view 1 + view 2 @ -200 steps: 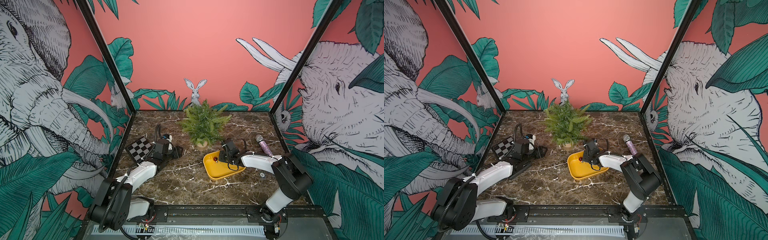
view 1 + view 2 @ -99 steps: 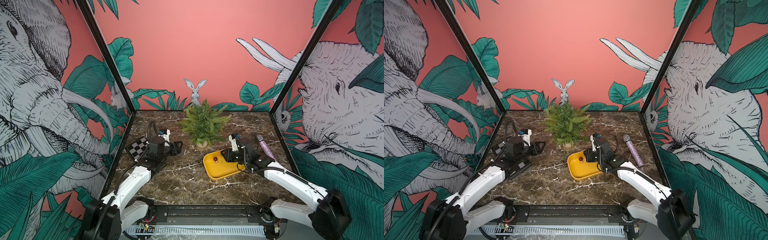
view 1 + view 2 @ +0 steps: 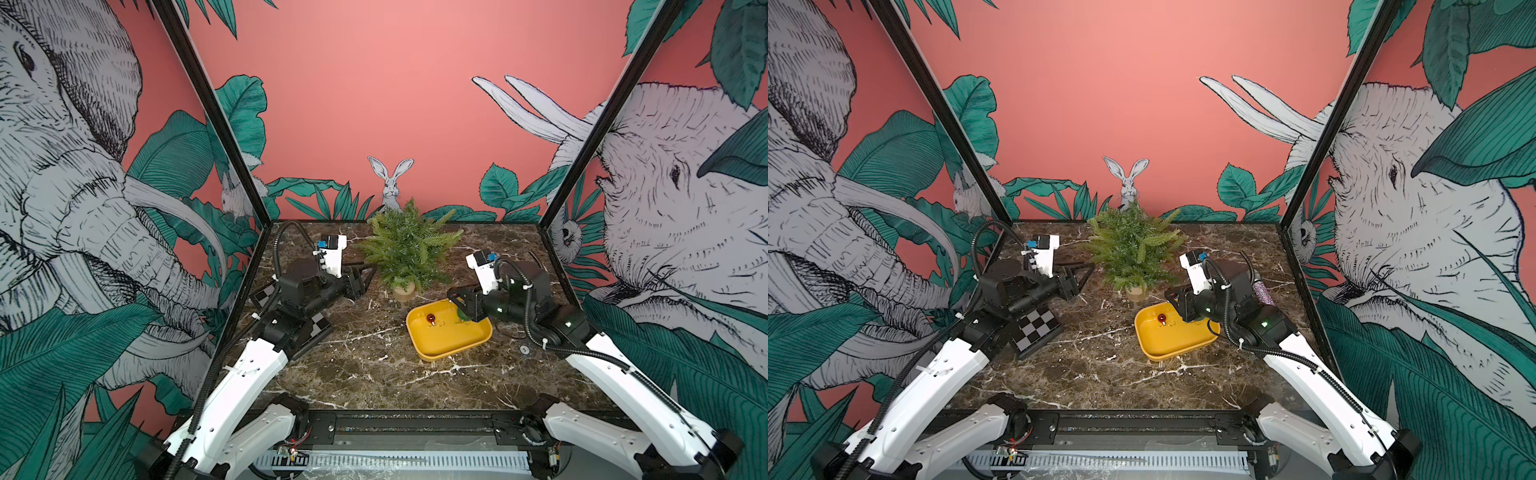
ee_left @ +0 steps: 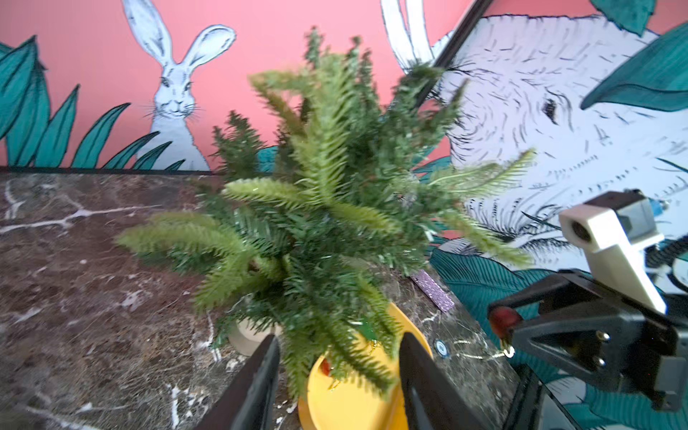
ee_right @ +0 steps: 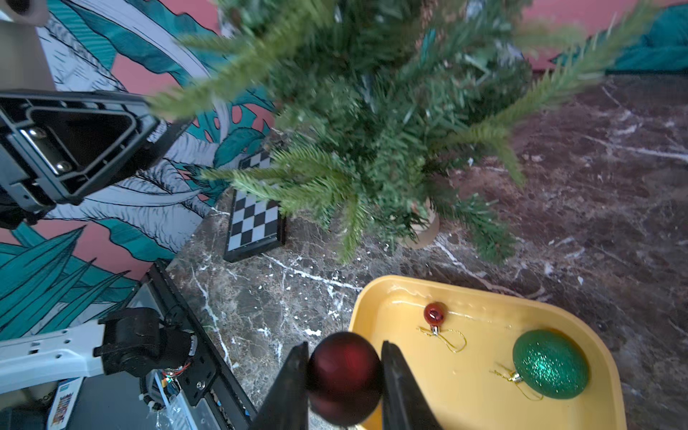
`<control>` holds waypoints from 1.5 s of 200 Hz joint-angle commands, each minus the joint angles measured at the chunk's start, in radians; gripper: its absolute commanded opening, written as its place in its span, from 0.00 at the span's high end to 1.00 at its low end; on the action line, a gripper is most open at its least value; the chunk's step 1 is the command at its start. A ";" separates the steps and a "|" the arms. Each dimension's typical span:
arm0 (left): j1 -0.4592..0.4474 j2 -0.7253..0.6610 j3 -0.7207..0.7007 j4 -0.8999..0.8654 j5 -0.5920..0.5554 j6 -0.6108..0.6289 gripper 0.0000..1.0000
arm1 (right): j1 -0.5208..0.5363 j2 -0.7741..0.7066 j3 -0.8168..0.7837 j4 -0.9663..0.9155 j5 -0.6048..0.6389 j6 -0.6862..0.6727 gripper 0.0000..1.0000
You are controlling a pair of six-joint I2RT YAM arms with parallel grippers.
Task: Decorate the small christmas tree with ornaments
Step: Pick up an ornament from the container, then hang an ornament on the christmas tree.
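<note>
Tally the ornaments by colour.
Red: 2, held ball in the right pincer, red ball in the tray.
Green: 1, green ball, also in the tray.
Total: 3.

Your left arm (image 3: 249,374) stretches forward from the near edge, elbow raised and wrist bent. Its left tool (image 4: 338,342) points roughly level toward the middle, the fingers (image 4: 260,376) standing apart and gripping nothing. Your right arm (image 3: 648,399) reaches in from the opposite side with its wrist turned inward. The right tool (image 5: 344,350) has its 2 fingers pressed against the sides of a dark-red ball (image 5: 344,376). In both top views the 2 tools face each other, well apart.
</note>
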 commanded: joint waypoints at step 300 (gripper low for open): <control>-0.032 0.335 0.299 0.421 0.423 -0.413 0.51 | 0.004 0.237 0.318 0.440 -0.197 -0.161 0.71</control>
